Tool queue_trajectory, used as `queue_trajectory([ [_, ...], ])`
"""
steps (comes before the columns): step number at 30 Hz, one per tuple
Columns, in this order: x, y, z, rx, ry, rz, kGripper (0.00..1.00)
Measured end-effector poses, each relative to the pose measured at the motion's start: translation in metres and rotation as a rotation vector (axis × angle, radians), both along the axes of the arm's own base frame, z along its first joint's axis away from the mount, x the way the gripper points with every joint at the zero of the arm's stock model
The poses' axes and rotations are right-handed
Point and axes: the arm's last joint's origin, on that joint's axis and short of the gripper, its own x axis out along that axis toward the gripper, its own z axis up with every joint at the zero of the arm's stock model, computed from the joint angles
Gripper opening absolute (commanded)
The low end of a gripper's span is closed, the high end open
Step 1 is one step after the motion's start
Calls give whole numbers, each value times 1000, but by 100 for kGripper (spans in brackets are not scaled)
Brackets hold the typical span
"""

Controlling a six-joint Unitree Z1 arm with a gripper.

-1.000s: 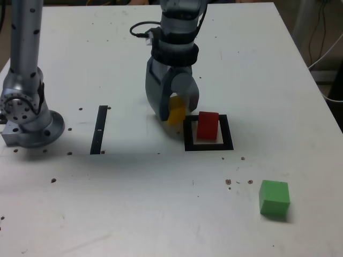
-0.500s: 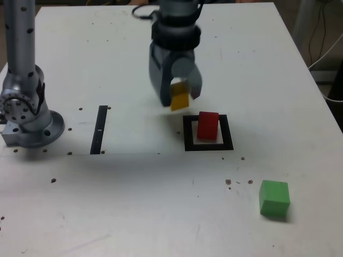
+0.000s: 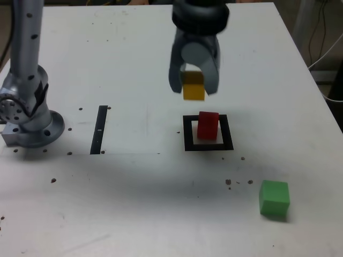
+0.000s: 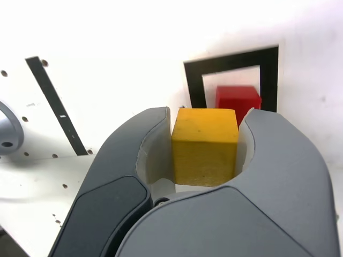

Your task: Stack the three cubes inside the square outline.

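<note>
The gripper hangs in the air, shut on the yellow cube, which also fills the space between the jaws in the wrist view. It sits above and slightly to the exterior view's left of the square outline. The red cube stands inside that outline, and its top shows just beyond the yellow cube in the wrist view. The green cube rests alone on the table toward the exterior view's lower right.
A narrow black strip lies flat to the exterior view's left of the outline. The arm's grey base stands at the left edge. Small dark specks dot the white table.
The gripper has risen from the table with the yellow cube and shifted toward the exterior view's right, closer to above the red cube. The red and green cubes have not moved.
</note>
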Motion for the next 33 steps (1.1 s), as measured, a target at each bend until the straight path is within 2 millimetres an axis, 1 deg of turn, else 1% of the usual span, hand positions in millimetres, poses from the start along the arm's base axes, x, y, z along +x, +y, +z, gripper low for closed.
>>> queue_trajectory([
  [4,8,-10,-5,-3,4,-4,16],
  [7,16,-14,-16,-1,29,-5,16],
  [12,20,-15,-19,0,35,-2,17],
  [17,26,-16,-29,3,52,4,17],
  [20,28,-16,-29,2,50,7,17],
  [26,34,-17,-41,-4,74,9,22],
  [30,35,-17,-43,-6,78,10,25],
  [33,35,-17,-43,-7,76,10,32],
])
